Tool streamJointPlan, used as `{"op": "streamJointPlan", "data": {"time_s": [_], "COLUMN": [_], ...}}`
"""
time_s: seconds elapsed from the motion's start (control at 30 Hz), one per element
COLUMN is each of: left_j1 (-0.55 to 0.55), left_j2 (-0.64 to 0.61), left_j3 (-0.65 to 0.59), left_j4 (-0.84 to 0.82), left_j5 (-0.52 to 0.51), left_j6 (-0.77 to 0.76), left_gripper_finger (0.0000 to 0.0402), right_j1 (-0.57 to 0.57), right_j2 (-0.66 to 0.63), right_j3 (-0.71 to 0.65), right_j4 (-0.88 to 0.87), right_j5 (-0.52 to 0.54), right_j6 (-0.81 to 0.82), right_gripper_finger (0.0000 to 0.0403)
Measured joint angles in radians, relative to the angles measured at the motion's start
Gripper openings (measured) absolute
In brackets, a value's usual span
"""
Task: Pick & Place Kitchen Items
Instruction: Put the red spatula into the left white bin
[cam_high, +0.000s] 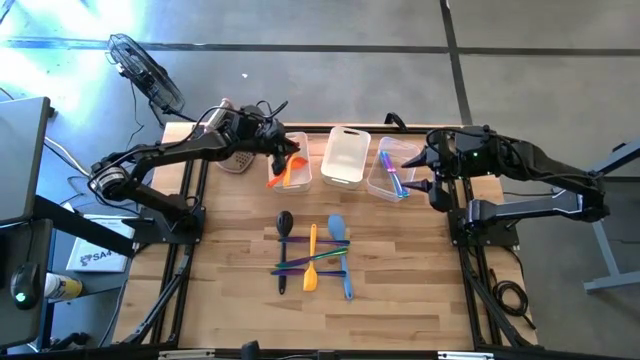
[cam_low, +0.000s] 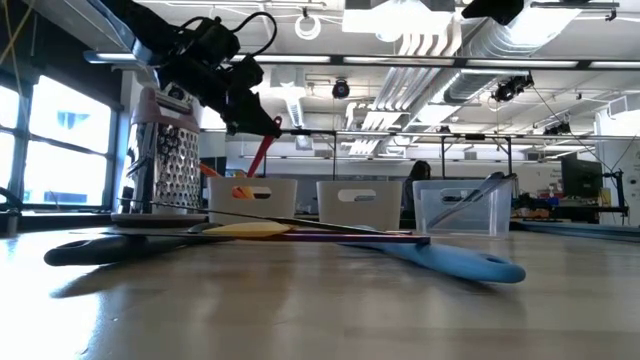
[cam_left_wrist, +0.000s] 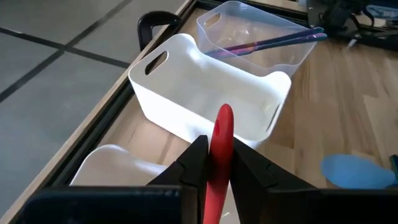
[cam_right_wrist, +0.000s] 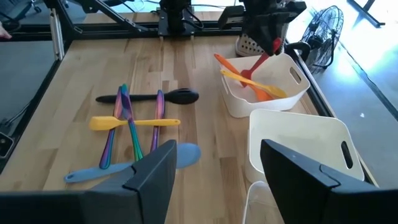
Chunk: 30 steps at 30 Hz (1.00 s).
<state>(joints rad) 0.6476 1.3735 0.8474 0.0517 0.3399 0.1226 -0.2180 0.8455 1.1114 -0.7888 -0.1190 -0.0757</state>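
Note:
My left gripper (cam_high: 283, 150) is over the left white bin (cam_high: 290, 172) at the table's far side, shut on a red utensil (cam_right_wrist: 256, 64). The utensil slants down into that bin, among orange utensils (cam_right_wrist: 249, 84). The middle bin (cam_high: 345, 155) holds nothing I can see. The right bin (cam_high: 392, 170) holds purple and blue utensils (cam_left_wrist: 267, 42). My right gripper (cam_high: 428, 172) hangs open just right of the right bin and touches nothing. Several more utensils lie crossed on the table's middle: a black spoon (cam_high: 284, 225), a yellow spatula (cam_high: 312, 255) and a blue spatula (cam_high: 340, 240). My left gripper pinches the red utensil's handle (cam_left_wrist: 219, 155) between its two fingers, a little short of the handle's free end (cam_left_wrist: 224, 118), which sticks out past the fingertips. The utensil hangs tilted below the fingers, its head (cam_right_wrist: 244, 79) down inside the left bin; whether the head rests there I cannot tell.
A metal box grater (cam_high: 235, 158) stands on the table just left of the left bin, close by my left gripper. Black frame rails (cam_high: 195, 215) run along the table's left and right sides. There is bare wood near the table's front edge (cam_high: 320, 320).

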Motion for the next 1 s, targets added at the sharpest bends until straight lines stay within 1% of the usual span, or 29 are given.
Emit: {"op": "streamJointPlan", "data": {"time_s": [0.17,0.33,0.6,0.67,0.8,1.0], "left_j1": [0.000,0.000,-0.021,-0.022,-0.020,-0.020], "left_j2": [0.000,0.000,0.000,0.000,-0.002,-0.002], "left_j3": [0.000,0.000,0.000,0.000,0.003,0.003], "left_j4": [0.001,0.000,-0.006,-0.021,-0.055,-0.055], "left_j5": [-0.034,-0.046,-0.094,-0.121,-0.137,-0.165], "left_j6": [-0.003,-0.002,0.001,0.000,-0.038,-0.076], "left_gripper_finger": [0.0049,0.0049,0.0049,0.0049,0.0049,0.0052], "right_j1": [0.000,0.000,-0.002,-0.011,-0.035,-0.062], "right_j2": [0.000,0.000,0.000,0.000,0.000,0.000], "right_j3": [0.000,0.000,0.000,0.000,0.000,0.000], "right_j4": [-0.001,-0.004,-0.004,-0.004,-0.004,-0.004], "right_j5": [-0.004,-0.004,-0.003,-0.006,-0.024,-0.055], "right_j6": [0.000,-0.003,-0.008,-0.008,-0.008,-0.008], "right_gripper_finger": [0.0227,0.0227,0.0227,0.0227,0.0227,0.0227]}}
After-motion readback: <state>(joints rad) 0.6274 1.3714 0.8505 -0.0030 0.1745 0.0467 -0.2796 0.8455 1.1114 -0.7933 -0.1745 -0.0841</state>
